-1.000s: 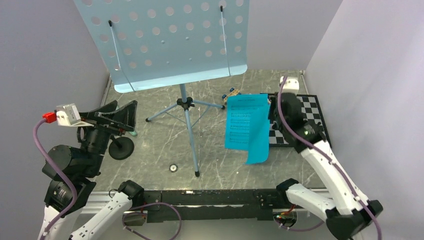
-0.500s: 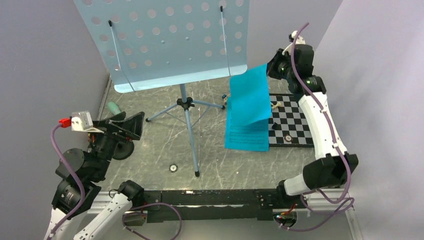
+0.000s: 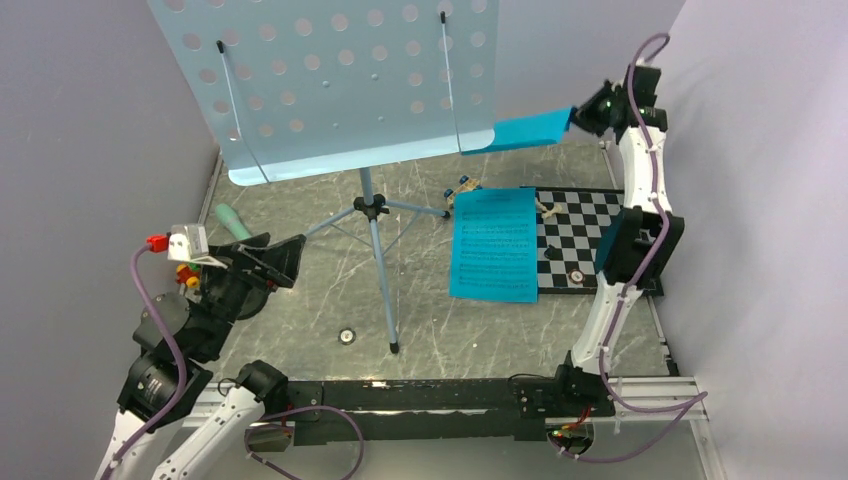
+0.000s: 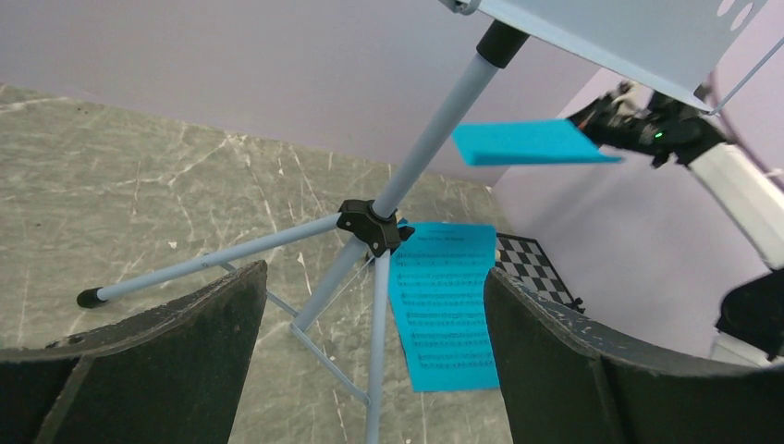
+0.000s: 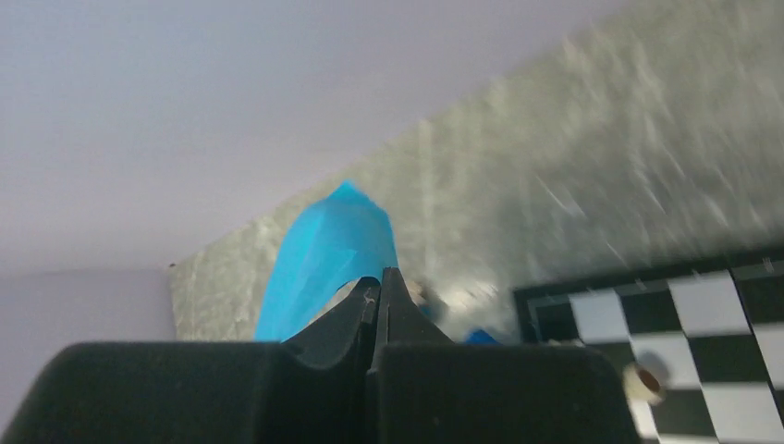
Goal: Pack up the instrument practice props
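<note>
The pale-blue music stand [image 3: 340,80] stands mid-table on its tripod [image 3: 375,235]. One turquoise music sheet [image 3: 493,245] lies flat on the table beside the chessboard. My right gripper [image 3: 582,118] is raised high at the back right, shut on the edge of a second turquoise sheet [image 3: 525,133] that hangs level by the tray's right corner; the pinched sheet also shows in the right wrist view [image 5: 328,250]. My left gripper [image 3: 275,262] is open and empty, left of the tripod, its jaws framing a tripod leg [image 4: 379,351]. The mint-green microphone [image 3: 232,220] lies behind it; its black stand is hidden.
A chessboard [image 3: 590,235] with a few pieces lies at the right. Small toys [image 3: 462,188] sit behind the flat sheet, and red and yellow blocks [image 3: 183,272] are by my left arm. A small round disc [image 3: 347,336] lies near the front. Walls close in on both sides.
My right arm has swung level toward the back, carrying one sheet at tray height; the other sheet stayed flat. My left gripper has shifted right and nearer, uncovering the microphone.
</note>
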Controlling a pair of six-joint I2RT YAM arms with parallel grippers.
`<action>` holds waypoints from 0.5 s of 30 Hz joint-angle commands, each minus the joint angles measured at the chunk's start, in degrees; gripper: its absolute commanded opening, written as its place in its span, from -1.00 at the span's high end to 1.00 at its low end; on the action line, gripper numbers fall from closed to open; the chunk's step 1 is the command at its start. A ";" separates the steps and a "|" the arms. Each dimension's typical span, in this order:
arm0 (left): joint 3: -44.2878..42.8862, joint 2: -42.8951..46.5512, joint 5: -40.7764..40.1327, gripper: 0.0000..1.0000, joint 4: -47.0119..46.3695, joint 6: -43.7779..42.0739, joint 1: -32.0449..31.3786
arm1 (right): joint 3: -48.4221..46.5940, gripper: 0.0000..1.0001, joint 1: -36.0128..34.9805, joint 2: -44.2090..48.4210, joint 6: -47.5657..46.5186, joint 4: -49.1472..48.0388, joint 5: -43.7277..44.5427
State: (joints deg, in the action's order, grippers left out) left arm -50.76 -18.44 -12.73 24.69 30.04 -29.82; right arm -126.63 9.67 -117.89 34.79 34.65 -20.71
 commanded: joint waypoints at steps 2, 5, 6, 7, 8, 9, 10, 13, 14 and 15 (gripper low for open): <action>-0.21 -3.00 2.94 -0.82 -1.78 1.14 0.03 | 1.60 1.00 -0.04 -0.37 6.13 6.46 -7.37; -0.16 -3.25 3.23 -0.82 -2.41 1.16 0.03 | -0.68 1.00 -1.63 1.33 4.18 7.41 -7.59; -0.05 -3.08 3.26 -0.82 -2.80 1.31 0.03 | -0.76 1.00 -2.12 2.20 4.07 6.78 -7.79; 0.04 -2.97 3.32 -0.82 -3.04 1.35 0.07 | -0.40 1.00 -2.64 3.09 4.56 6.01 -8.44; 0.00 -2.94 3.33 -0.82 -3.22 1.35 0.05 | -0.04 1.00 -3.11 3.85 4.93 5.00 -9.28; -0.10 -2.87 3.33 -0.82 -3.21 1.25 0.03 | 0.13 1.00 -3.61 4.57 5.46 4.25 -9.94; -0.30 -2.84 3.39 -0.81 -3.05 1.25 0.03 | -0.04 1.00 -4.20 4.96 6.21 3.79 -10.67; -0.73 -2.96 3.20 -0.82 -2.59 1.18 0.03 | -1.42 1.00 -5.97 5.38 8.26 2.56 -12.71; -0.80 -2.93 3.17 -0.82 -2.55 1.16 0.03 | -2.25 1.00 -6.44 5.20 9.18 2.20 -13.48; -0.90 -2.94 3.15 -0.82 -2.47 1.09 0.07 | -3.21 1.00 -6.96 5.01 10.14 1.87 -14.26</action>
State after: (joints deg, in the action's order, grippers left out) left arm -50.70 -21.30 -10.35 24.27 30.76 -29.82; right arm -125.34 3.40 -115.22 40.32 40.93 -30.30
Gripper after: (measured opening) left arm 0.908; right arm 0.008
